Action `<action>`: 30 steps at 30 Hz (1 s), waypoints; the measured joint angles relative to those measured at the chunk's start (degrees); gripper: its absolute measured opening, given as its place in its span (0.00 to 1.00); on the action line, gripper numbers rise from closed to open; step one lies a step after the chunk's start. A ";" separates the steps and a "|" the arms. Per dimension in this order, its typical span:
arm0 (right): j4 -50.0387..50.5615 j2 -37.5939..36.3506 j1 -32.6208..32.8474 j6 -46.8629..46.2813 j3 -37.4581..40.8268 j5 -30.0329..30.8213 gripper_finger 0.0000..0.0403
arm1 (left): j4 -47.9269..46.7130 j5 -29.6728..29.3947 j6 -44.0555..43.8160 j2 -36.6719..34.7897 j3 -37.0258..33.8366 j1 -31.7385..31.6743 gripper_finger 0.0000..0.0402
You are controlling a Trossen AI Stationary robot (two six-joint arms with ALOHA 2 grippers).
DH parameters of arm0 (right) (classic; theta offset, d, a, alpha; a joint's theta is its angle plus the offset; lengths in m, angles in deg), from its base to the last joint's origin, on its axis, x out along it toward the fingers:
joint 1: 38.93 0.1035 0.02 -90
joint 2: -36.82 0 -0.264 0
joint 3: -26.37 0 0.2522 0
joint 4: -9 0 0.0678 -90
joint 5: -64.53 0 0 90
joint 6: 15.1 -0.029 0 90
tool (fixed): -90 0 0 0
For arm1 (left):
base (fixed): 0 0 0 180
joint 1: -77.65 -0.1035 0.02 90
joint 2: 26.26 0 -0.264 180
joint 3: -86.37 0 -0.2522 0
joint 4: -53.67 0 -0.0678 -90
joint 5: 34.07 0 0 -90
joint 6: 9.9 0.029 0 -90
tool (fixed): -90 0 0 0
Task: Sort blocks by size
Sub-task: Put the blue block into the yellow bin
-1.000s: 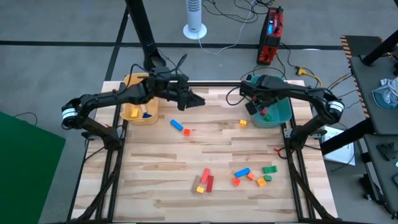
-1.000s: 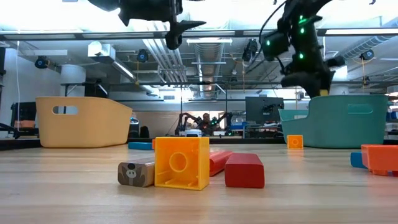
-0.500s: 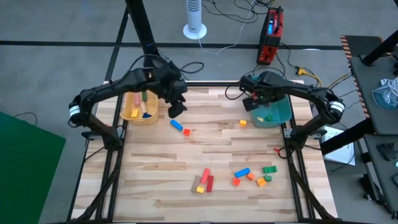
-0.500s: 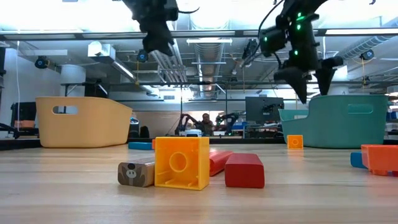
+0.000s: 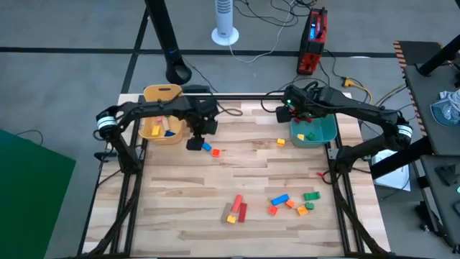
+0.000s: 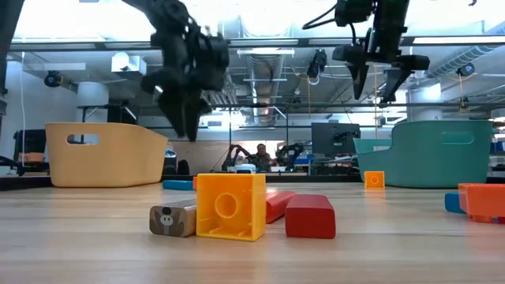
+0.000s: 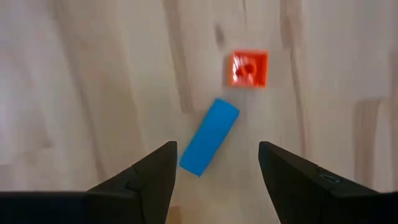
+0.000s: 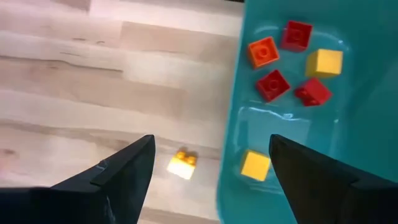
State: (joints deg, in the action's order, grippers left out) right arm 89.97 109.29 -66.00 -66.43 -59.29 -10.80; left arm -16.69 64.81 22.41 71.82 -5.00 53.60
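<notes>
left gripper (image 7: 214, 168) hangs over the table (image 5: 180, 208) w/ fingers spread & empty, a blue bar (image 7: 209, 137) lying flat betw them below, a small orange cube (image 7: 249, 68) just beyond it. right gripper (image 8: 211, 163) sits above the left edge of the teal bin (image 8: 367, 112), fingers spread, nothing held; bin holds red, orange & yellow cubes. one yellow cube (image 8: 182, 165) lies on the wood just beside the bin. more blocks (image 5: 291, 202) clustered at the table's front; yellow bin (image 5: 152, 134) holds a few.
</notes>
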 joint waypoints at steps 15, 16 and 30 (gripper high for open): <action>-1.75 2.11 1.33 1.24 0.19 -0.04 0.82 | 17.86 -2.40 6.54 0.08 -13.78 0.00 0.53; -2.53 2.35 1.33 1.60 0.21 -0.01 0.82 | 18.79 -2.30 6.52 0.29 -13.96 0.00 0.53; -6.44 5.65 1.31 4.52 0.31 -1.63 0.78 | 18.34 -2.37 4.87 8.37 -13.83 1.33 0.50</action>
State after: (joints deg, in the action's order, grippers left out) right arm 83.53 114.94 -64.69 -61.91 -58.98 -12.43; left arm 1.65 62.44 27.28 80.19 -18.83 54.92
